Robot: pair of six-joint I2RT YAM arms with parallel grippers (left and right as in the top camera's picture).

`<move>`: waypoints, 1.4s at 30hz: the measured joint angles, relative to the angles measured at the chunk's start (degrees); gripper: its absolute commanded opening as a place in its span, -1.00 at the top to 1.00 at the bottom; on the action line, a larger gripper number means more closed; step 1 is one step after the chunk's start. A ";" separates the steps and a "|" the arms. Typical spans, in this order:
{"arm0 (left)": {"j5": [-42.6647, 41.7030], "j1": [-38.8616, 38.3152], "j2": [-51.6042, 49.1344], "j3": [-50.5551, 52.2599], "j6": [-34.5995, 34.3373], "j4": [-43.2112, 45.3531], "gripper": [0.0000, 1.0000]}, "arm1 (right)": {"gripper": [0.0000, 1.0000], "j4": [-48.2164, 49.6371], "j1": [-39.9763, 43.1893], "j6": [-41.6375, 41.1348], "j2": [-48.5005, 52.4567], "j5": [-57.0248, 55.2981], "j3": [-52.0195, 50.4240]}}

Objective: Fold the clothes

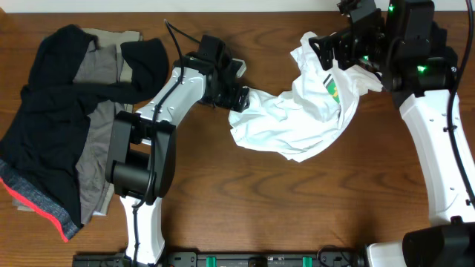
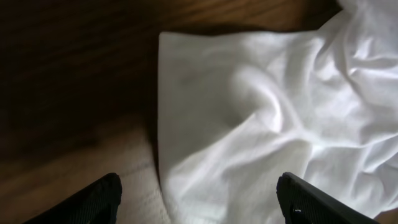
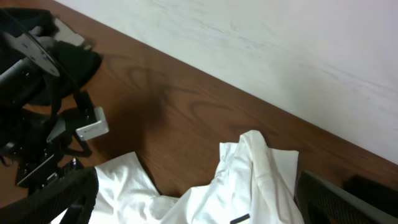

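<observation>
A crumpled white shirt (image 1: 297, 119) with a green print lies on the wooden table at centre right. My left gripper (image 1: 239, 100) is open over the shirt's left edge. In the left wrist view its fingers (image 2: 199, 186) are spread wide with the white cloth (image 2: 261, 112) between them. My right gripper (image 1: 326, 52) is open above the shirt's upper end. In the right wrist view its fingers (image 3: 196, 183) are wide apart over a bunched fold of the shirt (image 3: 255, 162).
A pile of clothes lies at the table's left: a black garment (image 1: 44, 133), grey cloth (image 1: 93, 148) and a red hem (image 1: 44, 209). The left arm (image 3: 37, 124) shows in the right wrist view. A pale wall (image 3: 280, 50) runs behind the table's far edge.
</observation>
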State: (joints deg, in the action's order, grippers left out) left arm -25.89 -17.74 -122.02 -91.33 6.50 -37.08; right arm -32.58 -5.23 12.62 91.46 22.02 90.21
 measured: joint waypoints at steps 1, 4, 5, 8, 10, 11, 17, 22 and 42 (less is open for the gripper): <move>-0.35 0.00 -0.09 0.00 0.26 0.70 -0.62 | -0.99 -0.02 0.09 0.00 0.00 0.00 0.00; -0.96 0.00 -0.15 0.00 1.05 2.75 -0.61 | -0.97 -0.07 0.09 0.00 0.00 0.04 0.00; -1.01 -0.02 -0.15 0.00 1.09 3.30 -0.60 | -0.96 -0.07 0.09 0.00 0.00 0.04 0.00; -1.18 -0.17 -0.17 0.00 1.27 3.91 -0.54 | -0.95 -0.15 0.09 0.02 0.00 0.04 0.00; -1.18 -0.37 -0.33 0.00 1.51 4.00 -0.54 | -0.96 -0.26 0.09 0.02 0.00 0.04 0.00; -1.18 -0.46 -0.59 0.00 1.53 4.04 -0.52 | -0.96 -0.28 0.09 0.02 0.00 0.04 0.00; -1.25 -1.01 -3.52 0.00 1.70 5.62 0.23 | -0.96 -0.61 0.09 0.00 0.00 0.04 0.00; -1.25 -1.03 -4.76 0.00 2.43 6.49 0.88 | -0.96 -0.63 0.09 0.00 0.00 0.04 0.00; 4.46 5.92 26.67 -0.81 1.36 -1.49 0.88 | -0.69 1.53 0.28 -1.07 0.02 0.02 0.00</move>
State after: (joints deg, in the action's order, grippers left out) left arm -21.43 -11.81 -95.35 -92.14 7.86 -38.57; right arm -31.05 -4.95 11.55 91.48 22.04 90.21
